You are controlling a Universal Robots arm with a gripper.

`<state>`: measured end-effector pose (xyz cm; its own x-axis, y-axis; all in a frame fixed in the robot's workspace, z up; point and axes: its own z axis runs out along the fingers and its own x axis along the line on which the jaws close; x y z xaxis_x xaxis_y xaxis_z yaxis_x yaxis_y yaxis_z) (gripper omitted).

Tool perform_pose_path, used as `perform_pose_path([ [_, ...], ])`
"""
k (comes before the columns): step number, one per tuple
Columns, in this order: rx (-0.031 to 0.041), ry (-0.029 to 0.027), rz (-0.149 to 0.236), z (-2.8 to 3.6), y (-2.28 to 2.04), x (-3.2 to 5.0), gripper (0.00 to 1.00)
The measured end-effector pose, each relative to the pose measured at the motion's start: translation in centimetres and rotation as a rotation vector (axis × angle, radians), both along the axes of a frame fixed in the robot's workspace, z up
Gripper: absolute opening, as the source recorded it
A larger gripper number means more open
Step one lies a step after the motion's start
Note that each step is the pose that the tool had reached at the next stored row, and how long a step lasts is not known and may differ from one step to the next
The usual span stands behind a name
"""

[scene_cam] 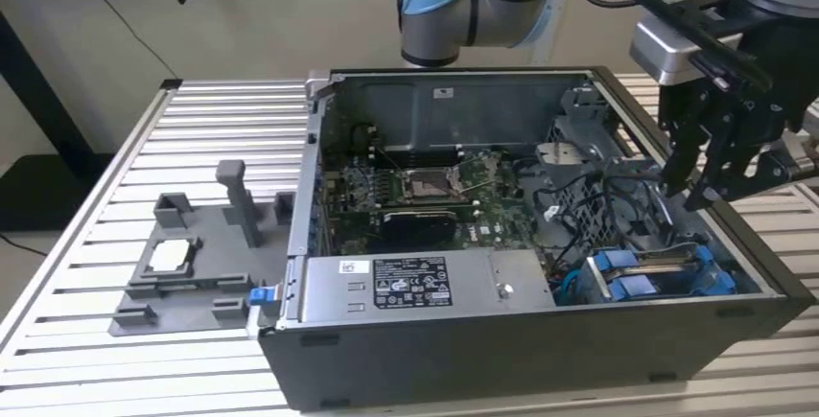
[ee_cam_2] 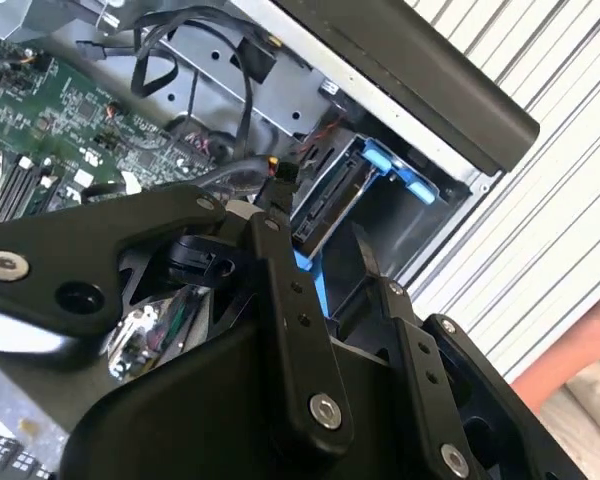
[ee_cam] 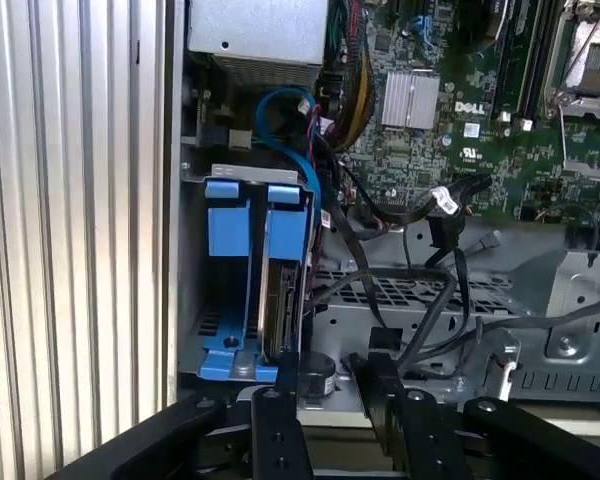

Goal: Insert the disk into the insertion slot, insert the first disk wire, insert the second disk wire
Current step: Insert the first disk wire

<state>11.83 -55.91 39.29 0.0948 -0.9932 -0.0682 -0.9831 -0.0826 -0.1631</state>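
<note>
— One slatted metal tabletop (scene_cam: 77, 244) carries your open computer case (scene_cam: 512, 350), with a beige wall (scene_cam: 256, 14) behind.
— And your gripper (scene_cam: 691, 192)?
— It hangs over the case's edge on the exterior view's right, fingers (ee_cam: 283, 380) parted, holding nothing. The disk (ee_cam: 278, 290) stands in the insertion slot (ee_cam: 192, 300) at the case's near corner.

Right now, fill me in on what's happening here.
A single robot arm is working inside an open computer case. The disk sits on edge in the insertion slot. The gripper hovers near it, open and holding nothing. Loose black cables lie beside the slot; whether any is plugged in is unclear.
</note>
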Motion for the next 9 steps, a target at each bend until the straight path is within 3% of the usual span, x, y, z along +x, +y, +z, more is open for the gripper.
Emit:
perform_pose_path([
  [7, 0.0101, -0.0009, 0.075, -0.05, 0.20, -0.01, 0.41],
  [9, 0.0178, -0.0033, 0.081, -0.05, 0.27, 0.00, 0.41],
])
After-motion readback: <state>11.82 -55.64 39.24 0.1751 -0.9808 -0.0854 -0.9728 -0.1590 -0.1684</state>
